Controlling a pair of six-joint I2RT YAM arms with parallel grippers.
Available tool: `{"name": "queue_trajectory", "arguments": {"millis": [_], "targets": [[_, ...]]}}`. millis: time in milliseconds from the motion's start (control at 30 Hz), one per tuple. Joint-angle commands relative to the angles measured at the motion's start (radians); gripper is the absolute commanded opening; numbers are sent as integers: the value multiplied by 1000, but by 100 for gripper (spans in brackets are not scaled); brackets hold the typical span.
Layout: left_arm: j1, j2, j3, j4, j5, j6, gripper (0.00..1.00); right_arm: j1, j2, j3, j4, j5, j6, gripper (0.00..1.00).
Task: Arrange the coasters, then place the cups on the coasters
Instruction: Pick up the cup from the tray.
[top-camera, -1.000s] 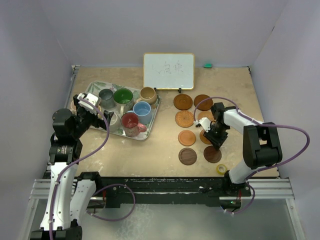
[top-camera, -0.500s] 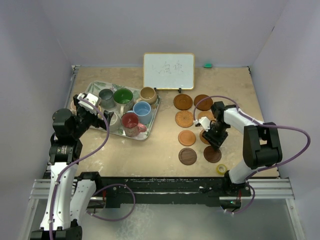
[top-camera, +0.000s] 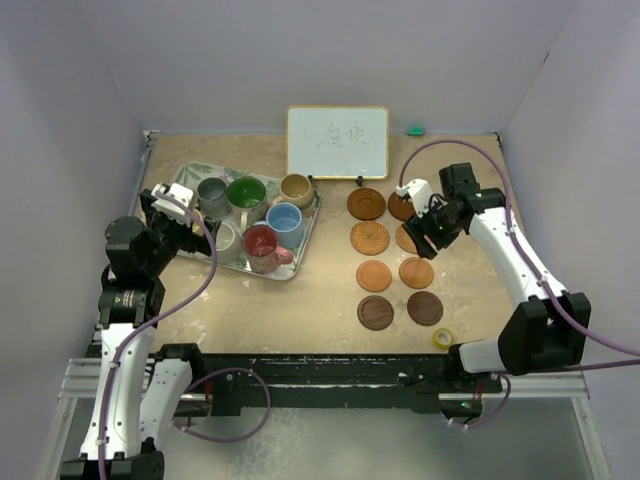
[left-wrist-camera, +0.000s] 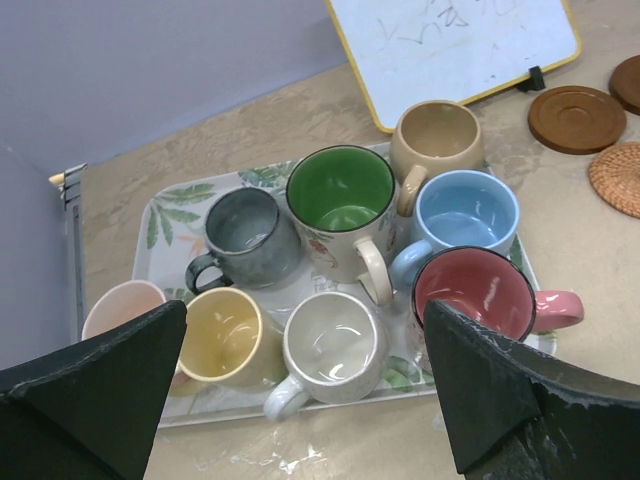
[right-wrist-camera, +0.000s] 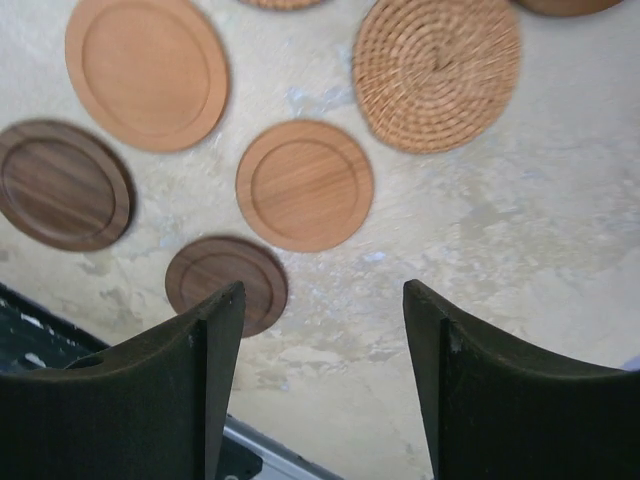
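On the whiteboard (top-camera: 337, 142), faint pen strokes only, too pale to read from above; no clearer from the left wrist, and cut off at that frame's top edge. No legible print on cups or coasters.

Left gripper (left-wrist-camera: 305, 395): fingers spread wide, nothing between them. Directly below and ahead, the leaf-patterned tray (left-wrist-camera: 165, 215) with the cups: white cup (left-wrist-camera: 333, 345) and yellow cup (left-wrist-camera: 222, 335) nearest the fingertips, pink cup (left-wrist-camera: 125, 312) and red cup (left-wrist-camera: 472, 295) beside the fingers, then grey, green and blue, tan farthest ahead. All eight plain only from this wrist; from overhead, the nearest ones partly hidden by the arm.

Right gripper (right-wrist-camera: 320, 380): fingers apart, empty, raised off the table. Beneath it, an orange coaster (right-wrist-camera: 304, 185) centred ahead of the gap, a small dark brown coaster (right-wrist-camera: 225, 283) just past one fingertip, a woven coaster (right-wrist-camera: 436, 72) farther out.

Only from overhead: all eight coasters (top-camera: 374, 275) in two columns, this gripper above the right column's far end, and a yellow tape roll (top-camera: 441, 338) nearer the bases.
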Motion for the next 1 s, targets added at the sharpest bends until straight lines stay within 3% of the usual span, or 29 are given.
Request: {"name": "queue_trajectory", "arguments": {"millis": [0, 167, 300, 600, 967], "targets": [[8, 4, 55, 13, -88, -26, 98, 11, -43, 80, 35, 13, 131, 70], [7, 23, 85, -5, -143, -33, 97, 15, -83, 139, 61, 22, 198, 86], [7, 58, 102, -7, -148, -46, 97, 16, -150, 96, 152, 18, 259, 100], [7, 156, 167, -34, -174, -11, 97, 16, -251, 5, 290, 73, 308, 100], [7, 304, 192, 16, -173, -46, 98, 14, -350, -44, 309, 148, 300, 100]]}}
